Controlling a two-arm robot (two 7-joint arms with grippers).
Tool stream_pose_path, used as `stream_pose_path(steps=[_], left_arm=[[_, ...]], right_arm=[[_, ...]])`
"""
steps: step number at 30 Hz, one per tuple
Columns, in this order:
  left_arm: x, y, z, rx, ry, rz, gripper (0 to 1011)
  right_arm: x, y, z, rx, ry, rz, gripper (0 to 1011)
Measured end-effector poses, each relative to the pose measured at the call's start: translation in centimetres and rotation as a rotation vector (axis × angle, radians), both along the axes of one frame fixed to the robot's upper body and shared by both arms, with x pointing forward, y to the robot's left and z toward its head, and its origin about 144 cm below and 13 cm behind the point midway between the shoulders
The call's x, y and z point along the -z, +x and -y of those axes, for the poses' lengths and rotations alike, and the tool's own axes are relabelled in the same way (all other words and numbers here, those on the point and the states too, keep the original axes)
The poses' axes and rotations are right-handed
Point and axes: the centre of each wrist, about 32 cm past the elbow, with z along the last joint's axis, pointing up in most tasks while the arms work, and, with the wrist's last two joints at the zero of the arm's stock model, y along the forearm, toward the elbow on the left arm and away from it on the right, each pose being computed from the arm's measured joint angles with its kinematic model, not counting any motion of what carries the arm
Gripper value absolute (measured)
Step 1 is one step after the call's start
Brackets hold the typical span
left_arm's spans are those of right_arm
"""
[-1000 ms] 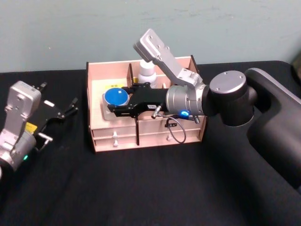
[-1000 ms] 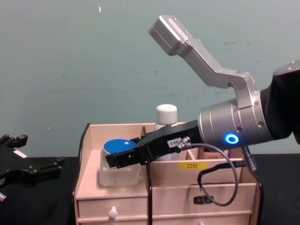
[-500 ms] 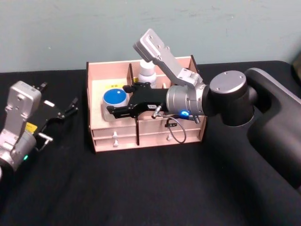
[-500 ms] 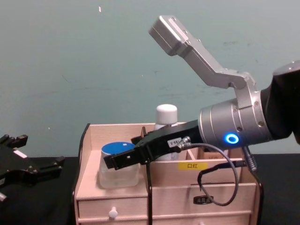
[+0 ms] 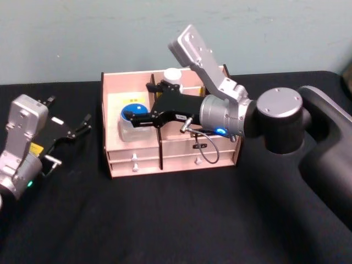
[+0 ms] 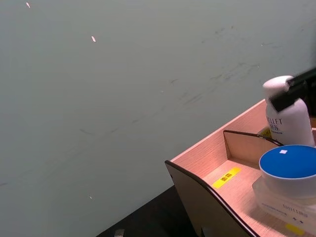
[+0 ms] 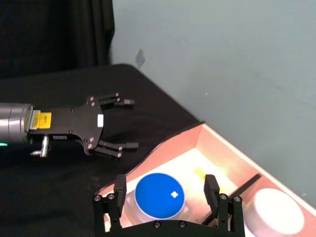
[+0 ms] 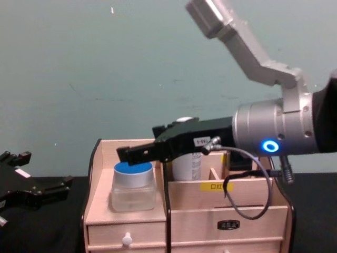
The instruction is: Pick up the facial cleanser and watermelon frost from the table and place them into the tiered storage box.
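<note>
Right arm reaches across leftward, forearm roughly level, wrist ring lit blue; right pincer (image 5: 138, 116) held up in the air, fingers (image 7: 118, 190) spread apart with nothing between them. Left arm parked at far left, left pincer (image 5: 82, 125) low, pointing right, fingers spread too.

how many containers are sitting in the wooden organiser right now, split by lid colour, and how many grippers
Blue-lidded clear jar: 1
White-capped bottle: 1
Grippers, left gripper and right gripper: 2
Total: 4, with both containers standing in the tiered storage box
</note>
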Motion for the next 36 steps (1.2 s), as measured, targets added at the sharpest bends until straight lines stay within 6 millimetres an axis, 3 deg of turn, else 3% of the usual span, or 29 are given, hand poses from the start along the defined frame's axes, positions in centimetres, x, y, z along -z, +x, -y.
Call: stream_pose_path(steps=[5,13,18,28,36], left_arm=[[0.0,0.0,0.0,0.0,0.0,0.0,1010],[0.0,0.0,0.0,0.0,0.0,0.0,1010],[0.0,0.0,0.0,0.0,0.0,0.0,1010],[0.0,0.0,0.0,0.0,0.0,0.0,1010],[0.0,0.0,0.0,0.0,0.0,0.0,1010]], right_arm=[[-0.2,-1.7,0.7,0.032,0.039,0.068,1002],[-0.6,-5.6,3.5,0.134,0.12,0.18,1002],[-0.7,-6.9,5.2,0.218,0.143,0.226,1002],[-0.3,-8.3,9.0,0.431,0.166,0.263,1002],[0.7,-8.3,11.2,0.578,0.154,0.273,1003]])
